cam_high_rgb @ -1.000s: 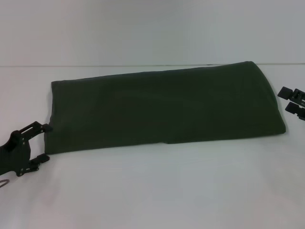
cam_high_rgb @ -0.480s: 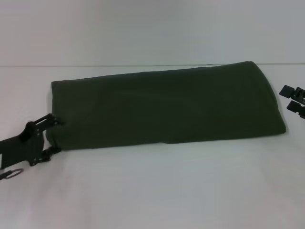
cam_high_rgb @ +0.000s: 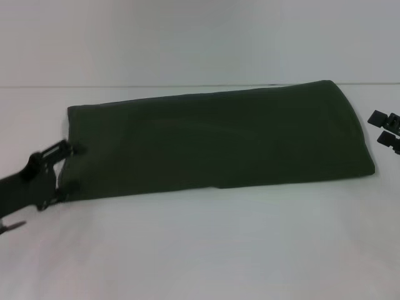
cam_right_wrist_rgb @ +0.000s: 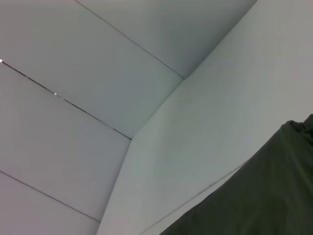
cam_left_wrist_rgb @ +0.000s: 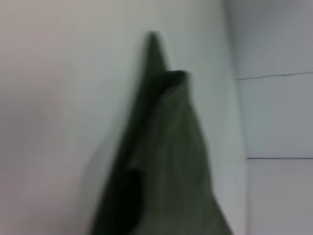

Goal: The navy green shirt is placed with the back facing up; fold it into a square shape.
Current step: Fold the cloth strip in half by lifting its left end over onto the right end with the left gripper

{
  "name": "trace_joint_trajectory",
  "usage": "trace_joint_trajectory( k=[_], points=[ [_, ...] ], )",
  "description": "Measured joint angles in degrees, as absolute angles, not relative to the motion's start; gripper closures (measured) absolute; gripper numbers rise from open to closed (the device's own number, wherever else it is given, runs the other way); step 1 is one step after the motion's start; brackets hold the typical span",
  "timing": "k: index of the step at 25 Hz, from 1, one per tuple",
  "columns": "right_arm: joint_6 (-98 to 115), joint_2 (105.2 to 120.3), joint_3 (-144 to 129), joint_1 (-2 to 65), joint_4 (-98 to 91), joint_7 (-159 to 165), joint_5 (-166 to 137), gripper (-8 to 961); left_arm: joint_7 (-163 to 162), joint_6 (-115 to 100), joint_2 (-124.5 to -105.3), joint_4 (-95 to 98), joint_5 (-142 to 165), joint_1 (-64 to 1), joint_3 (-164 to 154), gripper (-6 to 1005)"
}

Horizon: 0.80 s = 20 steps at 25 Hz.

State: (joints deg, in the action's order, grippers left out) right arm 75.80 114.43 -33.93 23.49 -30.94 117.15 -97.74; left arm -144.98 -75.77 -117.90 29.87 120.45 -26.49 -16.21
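although the left gripper [cam_high_rgb: 70,167] shows in the head view, its arm is cut off by the frame edge, and the left wrist view shows none of its fingers, only cloth close up. the right gripper [cam_high_rgb: 386,130] is cropped at the frame edge; only two dark finger ends show, parted, with table between them. the white table [cam_high_rgb: 200,250] meets a pale wall behind. the navy green shirt [cam_high_rgb: 215,142] lies flat on the table as a long folded band, plain side up, no lettering visible. its long axis runs left to right, the right end angled slightly away. the left gripper's fingers stand apart, straddling the shirt's left edge at the near corner. the right gripper sits just beside the shirt's right end, apart from it.
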Motion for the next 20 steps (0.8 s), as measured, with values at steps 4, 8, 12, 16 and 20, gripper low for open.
trace_joint_trajectory(
  k=[4,8,12,16,20],
  points=[
    [75.52,114.43,-33.92,23.64,-30.93,117.16,-97.80,26,-146.06,-74.96,-118.32,29.91,121.73,-25.24,-16.07,66],
    [75.50,114.38,-33.92,23.67,-30.94,117.27,-97.95,26,-146.95,-76.35,-118.32,30.28,122.43,-24.77,-15.87,66],
    [75.48,114.42,-33.92,23.47,-30.57,117.23,-97.85,26,-150.08,-75.86,-118.23,31.28,125.11,-24.44,-15.45,67],
    [75.33,114.33,-33.55,23.45,-30.27,117.19,-97.83,26,-151.74,-74.44,-118.22,31.53,125.47,-24.15,-15.26,67],
    [75.30,114.32,-33.07,23.47,-30.24,117.17,-98.07,26,-152.09,-72.92,-118.24,31.21,125.42,-24.52,-15.29,67]
  ],
)
